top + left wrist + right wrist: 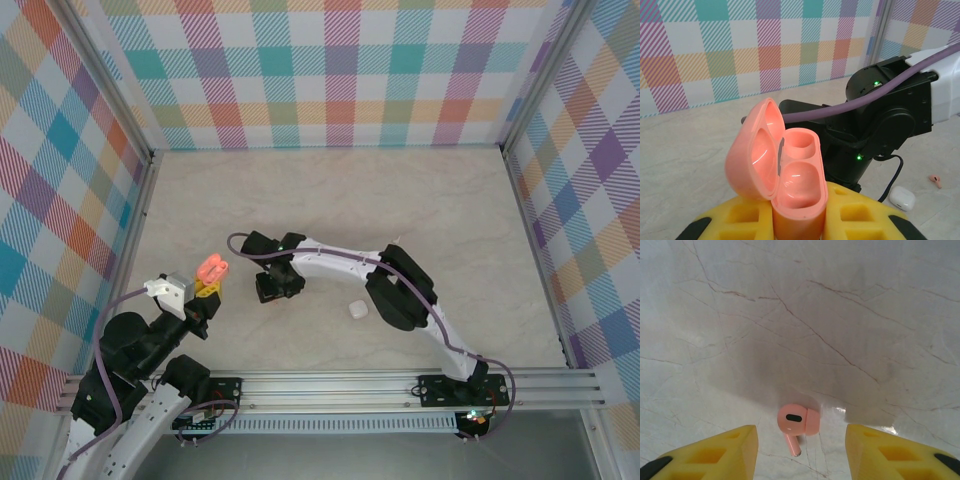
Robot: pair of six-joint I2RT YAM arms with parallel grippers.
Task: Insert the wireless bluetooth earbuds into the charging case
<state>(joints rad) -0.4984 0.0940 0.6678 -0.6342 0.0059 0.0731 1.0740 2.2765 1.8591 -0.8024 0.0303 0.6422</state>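
Left fingers (747, 217) clamp the open pink case (795, 172); right fingers (715, 452), pointed down, spread wide astride a pink earbud (798, 422), open table (840, 315) around.

No text, label, brand, number or sign was legible. Salmon-pink glossy plastic charging case (790, 172), lid open: plain surfaces, no print made out. Small white closed plastic case (902, 198) on marbled desk: too small to tell any marking. Green indicator lights (875, 83) on black arm housing: plain dots, no characters.
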